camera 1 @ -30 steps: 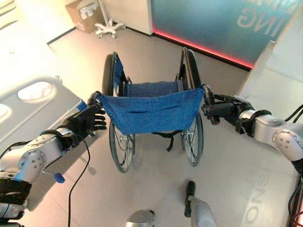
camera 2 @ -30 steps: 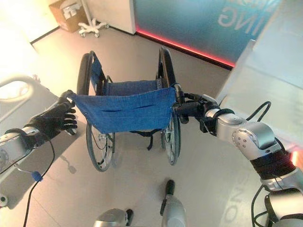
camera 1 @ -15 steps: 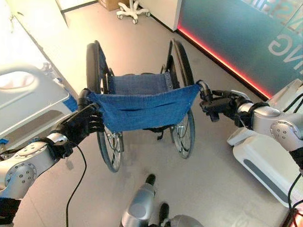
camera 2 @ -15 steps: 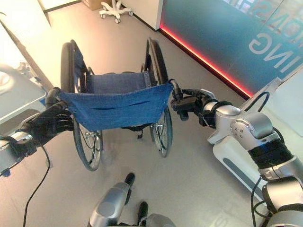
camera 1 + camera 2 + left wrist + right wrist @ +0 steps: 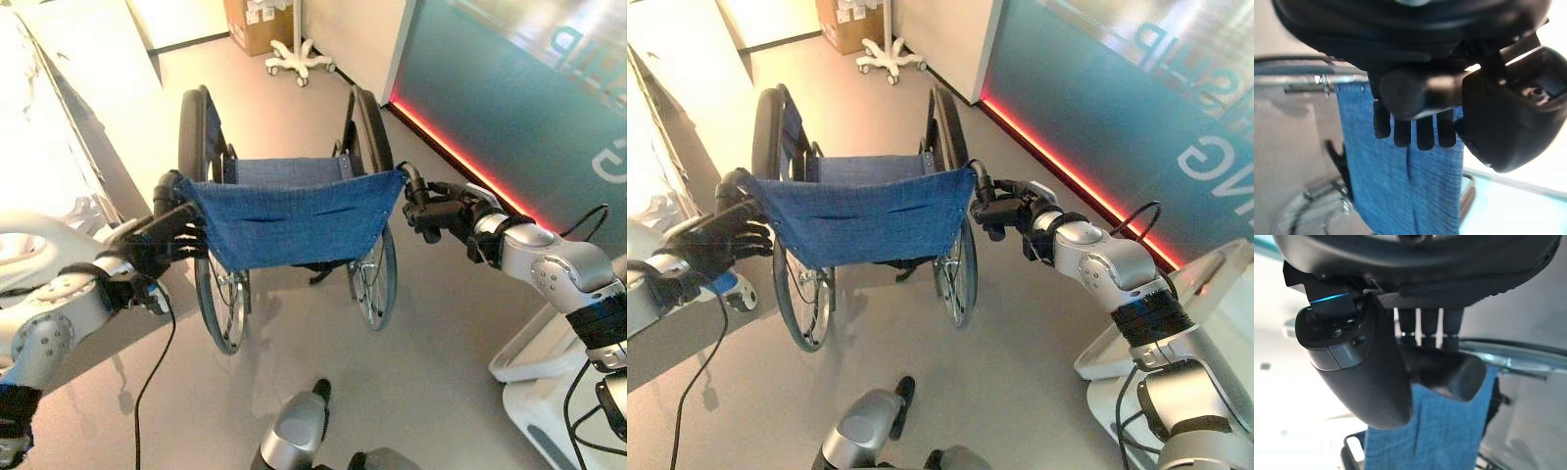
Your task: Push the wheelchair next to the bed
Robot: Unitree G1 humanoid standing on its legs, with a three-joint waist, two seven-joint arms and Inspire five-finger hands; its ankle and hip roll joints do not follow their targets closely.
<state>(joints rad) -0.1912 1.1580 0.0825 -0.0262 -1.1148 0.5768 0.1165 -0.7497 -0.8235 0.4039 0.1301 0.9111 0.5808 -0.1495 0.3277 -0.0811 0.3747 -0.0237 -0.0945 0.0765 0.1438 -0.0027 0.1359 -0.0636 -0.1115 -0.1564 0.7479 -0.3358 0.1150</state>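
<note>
Best, probably, to keep an even push on both grips, steer gently toward the bed on the left, and watch the near big wheel against the bed's side.

From the left eye: wheelchair (image 5: 289,220) upright on the grey floor (image 5: 451,323), blue sling back (image 5: 294,217) facing the robot, close alongside the pale bed (image 5: 39,250) at the floor's left edge, apparently not touching. Left hand (image 5: 162,240) at the left push handle, fingers curled round the grip, arm bent and reaching in from the lower left. Right hand (image 5: 438,211) clamped on the right push handle, forearm stretched nearly straight from the right. Teal wall panel (image 5: 509,108) with a red glowing strip along the floor's right edge; cardboard box (image 5: 257,20) and a white wheeled stand base (image 5: 299,59) at the far edge.

From the right eye: same stance, both hands level at either top corner of the sling back.

From the left wrist: fingers (image 5: 1415,132) wrapped over a dark grip, blue fabric hanging beyond.

From the right wrist: fingers (image 5: 1422,323) folded down behind a dark handle end, thumb closing beside it, blue cloth past them.
</note>
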